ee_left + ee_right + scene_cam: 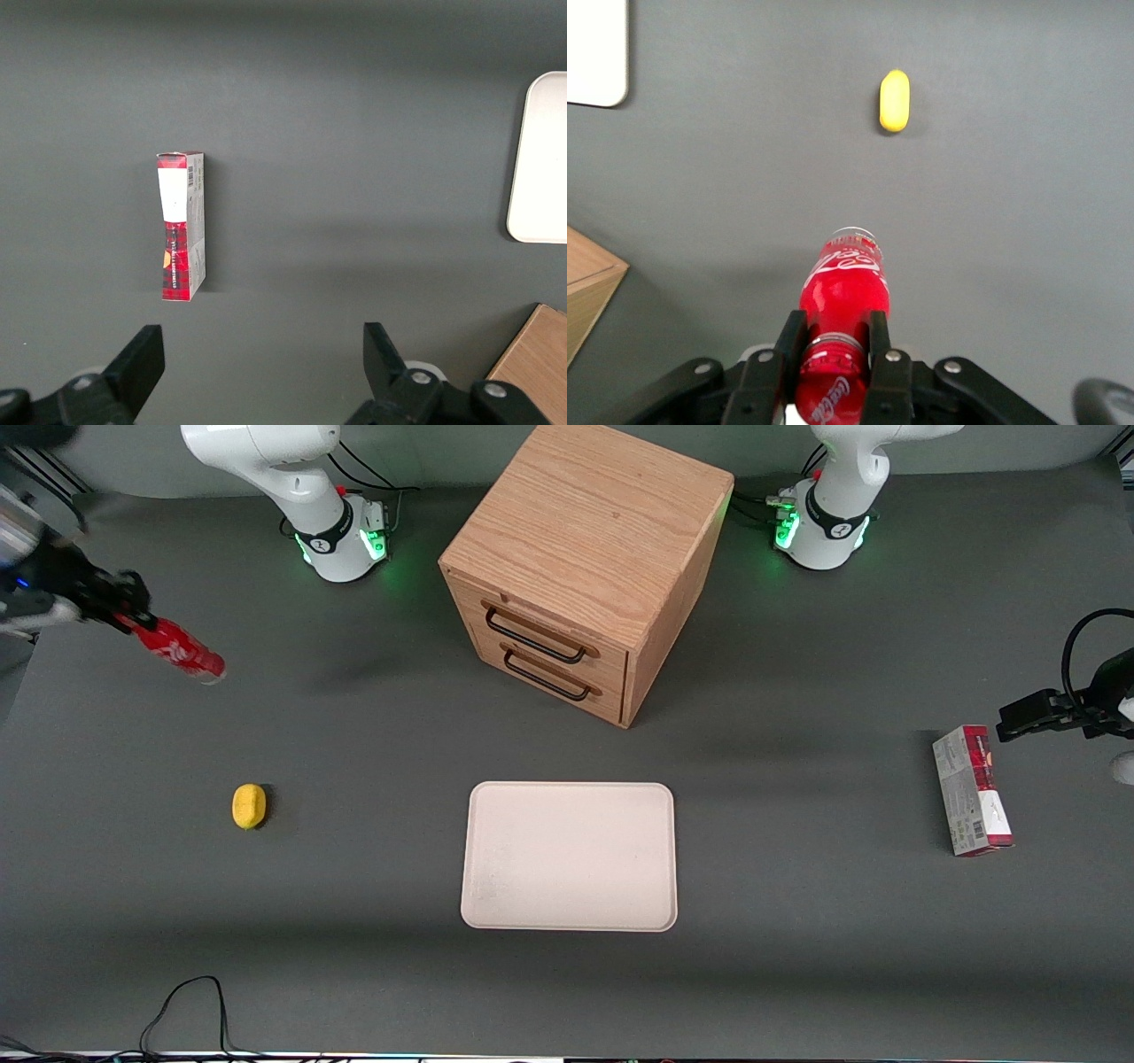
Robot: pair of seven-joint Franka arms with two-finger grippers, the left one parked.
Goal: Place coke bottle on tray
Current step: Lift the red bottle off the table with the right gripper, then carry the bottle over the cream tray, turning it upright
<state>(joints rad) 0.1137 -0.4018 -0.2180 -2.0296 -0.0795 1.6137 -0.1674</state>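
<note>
Coke bottle held up by the working arm's gripper, tray bare on the counter.

At the working arm's end of the counter (354, 974), the gripper (124, 615) hangs above the surface with its fingers (788, 350) clenched on the neck end of the coke bottle (177, 651); the bottle is tilted, its base pointing down and toward the middle, clear of the counter. Nearer the front camera than the bottle, a yellow lemon (249, 806) lies on the counter. In the middle, a wooden drawer cabinet (585, 567) stands with two dark handles, and the tray (569, 856) lies flat in front of it, well apart from the bottle. Toward the parked arm's end rests a red-and-grey carton (971, 790).
</note>
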